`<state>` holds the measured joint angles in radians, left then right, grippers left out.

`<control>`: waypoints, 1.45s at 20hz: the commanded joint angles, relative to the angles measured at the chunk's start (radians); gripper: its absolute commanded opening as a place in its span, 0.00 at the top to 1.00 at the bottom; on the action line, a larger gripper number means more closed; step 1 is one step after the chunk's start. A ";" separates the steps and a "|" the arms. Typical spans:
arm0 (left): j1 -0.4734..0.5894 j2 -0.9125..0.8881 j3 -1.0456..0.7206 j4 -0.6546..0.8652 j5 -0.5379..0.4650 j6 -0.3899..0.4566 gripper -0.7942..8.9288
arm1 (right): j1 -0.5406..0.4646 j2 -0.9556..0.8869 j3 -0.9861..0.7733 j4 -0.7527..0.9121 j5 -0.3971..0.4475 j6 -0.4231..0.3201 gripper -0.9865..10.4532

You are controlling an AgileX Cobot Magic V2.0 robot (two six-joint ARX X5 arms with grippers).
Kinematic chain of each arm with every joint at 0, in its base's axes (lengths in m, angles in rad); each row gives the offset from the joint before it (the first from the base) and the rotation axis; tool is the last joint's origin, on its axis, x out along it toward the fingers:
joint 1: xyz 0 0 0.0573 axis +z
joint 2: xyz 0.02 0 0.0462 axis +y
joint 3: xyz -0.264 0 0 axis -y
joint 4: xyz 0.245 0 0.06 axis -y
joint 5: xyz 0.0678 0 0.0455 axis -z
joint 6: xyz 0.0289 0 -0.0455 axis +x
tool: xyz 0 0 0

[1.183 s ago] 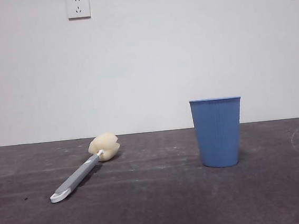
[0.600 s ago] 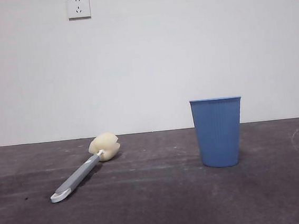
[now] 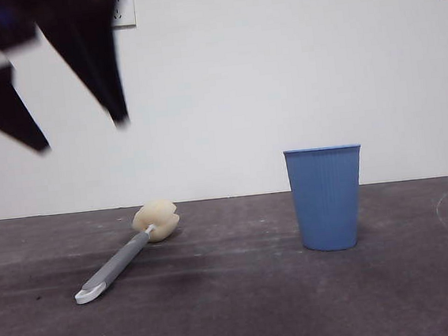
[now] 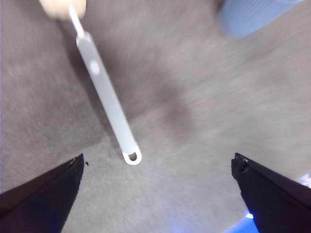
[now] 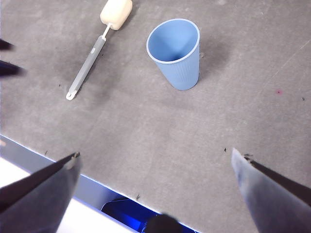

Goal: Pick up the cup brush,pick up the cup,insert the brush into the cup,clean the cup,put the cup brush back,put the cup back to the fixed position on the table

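So the cup brush (image 3: 127, 255) is lying flat on the bench (image 3: 238, 310), nowhere near grabbed yet. In the front view its long axis runs from the white looped tip at about 7 o'clock up to the cream sponge head at about 1 o'clock. The cup (image 3: 327, 198) stands upright well off toward 3 o'clock from the brush, untouched.

The left hand (image 3: 82, 134) is the one at work: it's up in the air above the brush, jaws spread wide, nothing in them. From that hand the handle is down at roughly 5 o'clock in the front view, and its wrist camera looks right along the grey handle (image 4: 108, 104).

The right hand (image 5: 154, 160) hangs back over the near bench edge, also wide open and empty, far from both things.

My read: the left one is clearly nearer, so the pickup depends on the jaws straddling that slanted handle crosswise. Otherwise they'd close along it.
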<state>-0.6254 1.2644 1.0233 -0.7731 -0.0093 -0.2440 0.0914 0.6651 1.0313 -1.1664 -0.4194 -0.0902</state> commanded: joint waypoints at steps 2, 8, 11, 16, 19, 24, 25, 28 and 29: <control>-0.025 0.162 -0.003 0.072 -0.081 -0.067 0.24 | 0.001 -0.002 0.003 0.006 0.000 0.005 0.39; -0.023 0.315 -0.003 0.174 -0.150 -0.101 0.24 | 0.001 -0.002 0.003 0.006 0.000 0.008 0.39; -0.023 0.362 -0.003 0.194 -0.173 -0.127 0.24 | 0.001 -0.002 0.003 0.006 0.000 0.008 0.39; -0.022 0.373 -0.004 0.222 -0.182 -0.150 0.35 | 0.001 -0.002 0.003 0.006 0.001 0.011 0.39; -0.021 0.418 -0.004 0.215 -0.183 -0.150 0.37 | 0.001 -0.002 0.003 0.006 0.001 0.015 0.39; -0.021 0.438 -0.004 0.228 -0.170 -0.181 0.38 | 0.001 -0.002 0.003 0.006 0.003 0.015 0.39; -0.013 0.438 -0.004 0.223 -0.173 -0.183 0.44 | 0.001 -0.002 0.003 0.006 0.003 0.015 0.39; -0.008 0.438 -0.004 0.215 -0.168 -0.182 0.68 | 0.001 -0.002 0.003 0.006 0.003 0.015 0.39; -0.008 0.438 -0.004 0.215 -0.167 -0.182 0.71 | 0.001 -0.002 0.003 0.006 0.003 0.015 0.39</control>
<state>-0.6350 1.6993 1.0237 -0.5556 -0.1772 -0.4149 0.0914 0.6651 1.0313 -1.1664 -0.4187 -0.0830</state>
